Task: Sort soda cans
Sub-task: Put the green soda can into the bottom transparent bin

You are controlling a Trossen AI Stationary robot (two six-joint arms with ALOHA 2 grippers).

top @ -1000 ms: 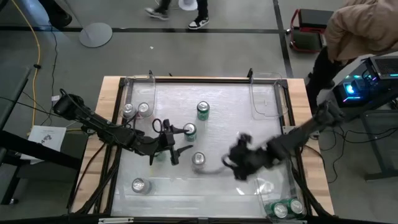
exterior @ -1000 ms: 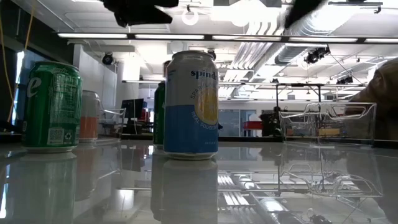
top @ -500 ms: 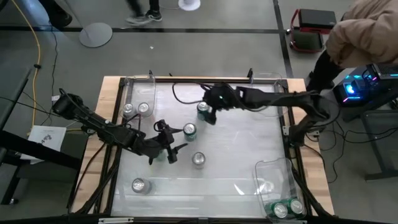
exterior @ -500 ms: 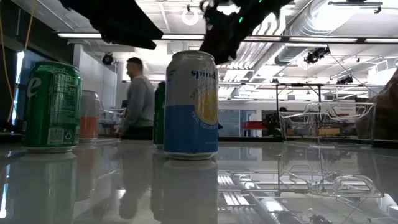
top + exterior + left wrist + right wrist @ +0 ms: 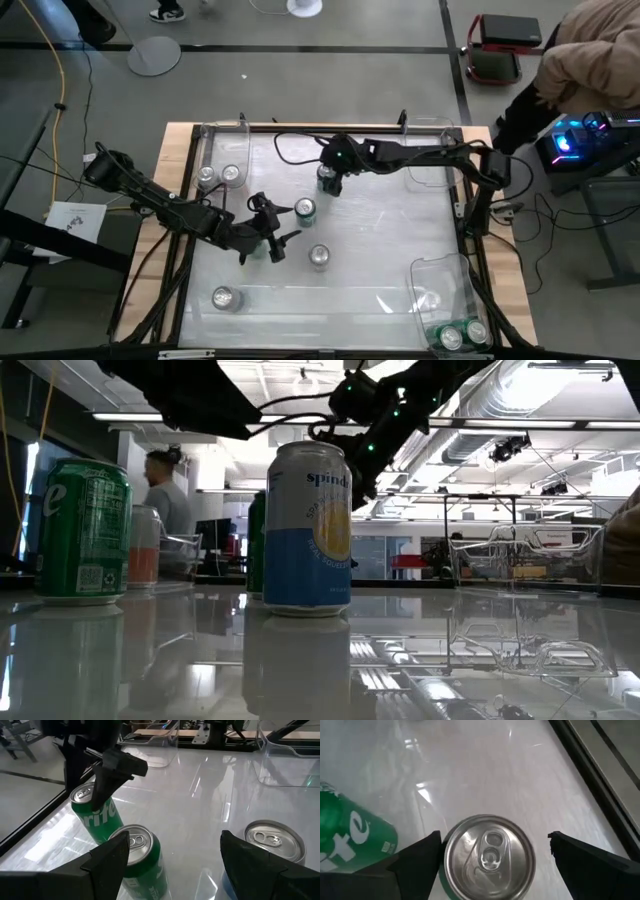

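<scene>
I have the right gripper stretched across to the far middle of the table, hanging directly over a green can; in its wrist view the fingers are spread wide on either side of that can's silver top, not touching it, with another green can standing beside it. My left gripper sits left of centre, jaws also spread apart and holding nothing, just beside a second green can. Near of that one stands a blue and yellow can, which fills the middle of the low view. Two silver-topped cans sit in the clear bin at the far left corner, one can stands alone at the near left, and two green ones rest in the bin at the near right corner.
</scene>
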